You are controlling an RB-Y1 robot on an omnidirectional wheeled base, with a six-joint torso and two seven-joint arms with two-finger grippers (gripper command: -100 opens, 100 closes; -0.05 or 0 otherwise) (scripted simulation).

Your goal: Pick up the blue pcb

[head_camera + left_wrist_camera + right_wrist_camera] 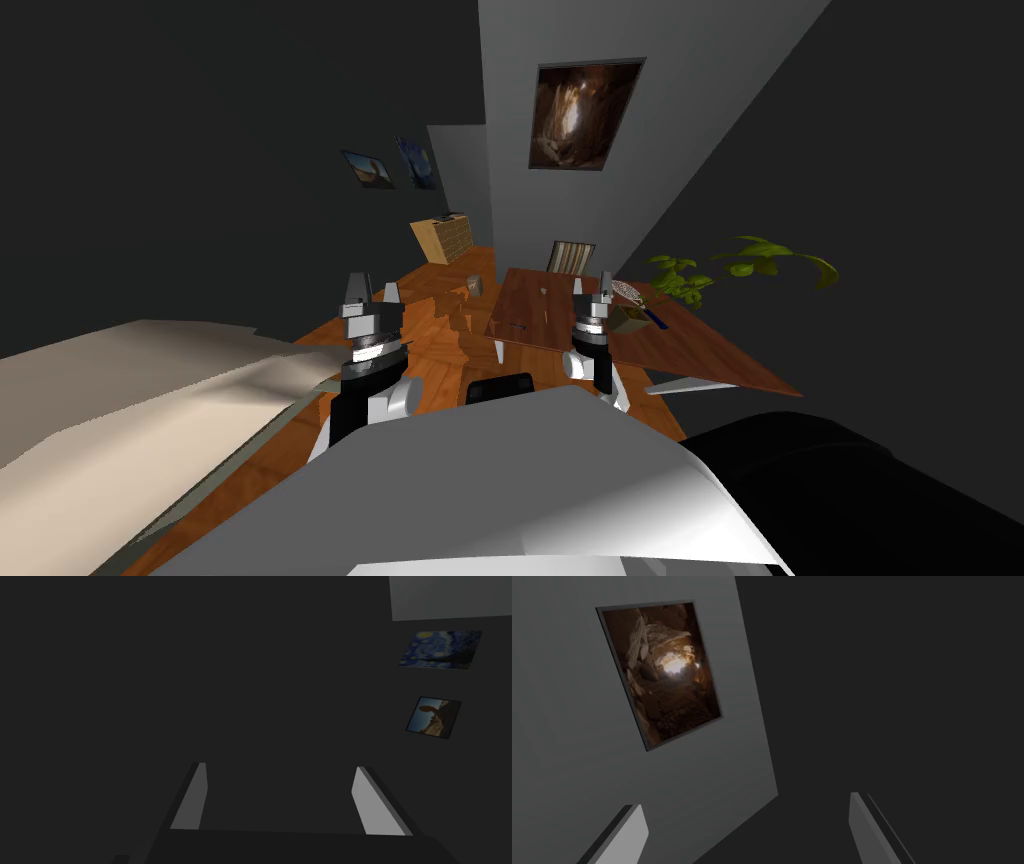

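Observation:
A brown table point(545, 330) stands ahead of me on the wood floor. On its right part lie a netted racket-like item point(628, 292), a small tan box point(628, 319) and a small blue piece point(655, 318); whether that piece is the pcb I cannot tell. My left gripper point(373, 292) point(280, 796) is raised and open to the left of the table, with nothing between its fingers. My right gripper point(603, 285) point(747, 831) is raised over the table's near right part, just left of the small box, open and holding nothing.
A pale bed-like surface point(120, 400) lies close on the left. A black part of my own body is near on the right. Beyond the table are a striped-back chair point(570, 258) and a wooden cabinet point(442, 238); a leafy plant point(740, 265) stands on the table's right part. A small grey cube point(475, 285) sits on the floor.

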